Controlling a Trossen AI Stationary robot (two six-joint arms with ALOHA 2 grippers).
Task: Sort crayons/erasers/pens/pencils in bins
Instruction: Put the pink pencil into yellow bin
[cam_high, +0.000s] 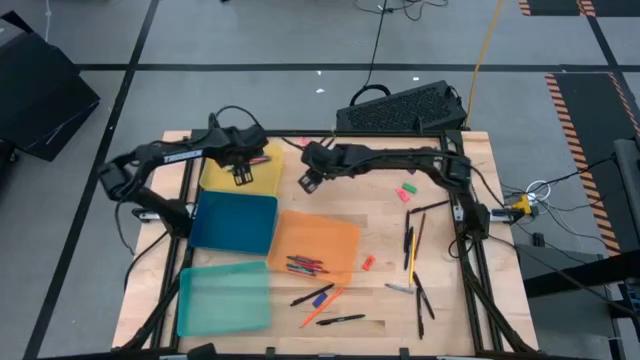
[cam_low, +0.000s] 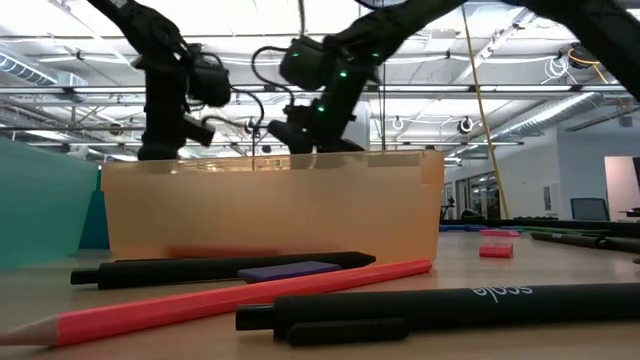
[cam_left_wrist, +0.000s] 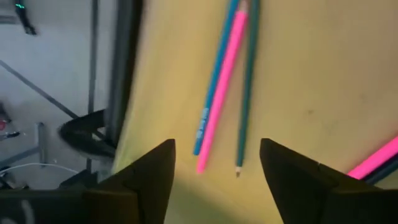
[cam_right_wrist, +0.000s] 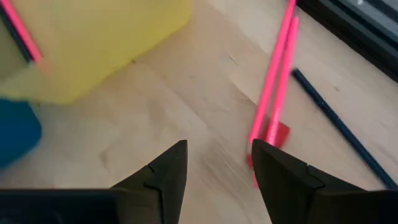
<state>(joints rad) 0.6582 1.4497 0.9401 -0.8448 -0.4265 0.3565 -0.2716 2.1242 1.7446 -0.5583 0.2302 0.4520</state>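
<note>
My right gripper (cam_right_wrist: 214, 171) hangs open and empty over the wooden table (cam_right_wrist: 161, 118), just short of two long pink pencils (cam_right_wrist: 273, 93); I judge closing on one comes next. Farther off, my left gripper (cam_left_wrist: 214, 168) hovers open, empty, over the shallow yellow plastic bin (cam_high: 262, 182).

A black case (cam_high: 402, 108) lay beyond the far edge of the wooden table (cam_high: 440, 300). A yellow cable (cam_high: 484, 40) ran across the grey floor (cam_high: 260, 30) beyond it.

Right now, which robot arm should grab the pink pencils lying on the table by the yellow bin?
Probably the right gripper: it's open just above the pink pencils. The left gripper hangs over the yellow bin.
</note>
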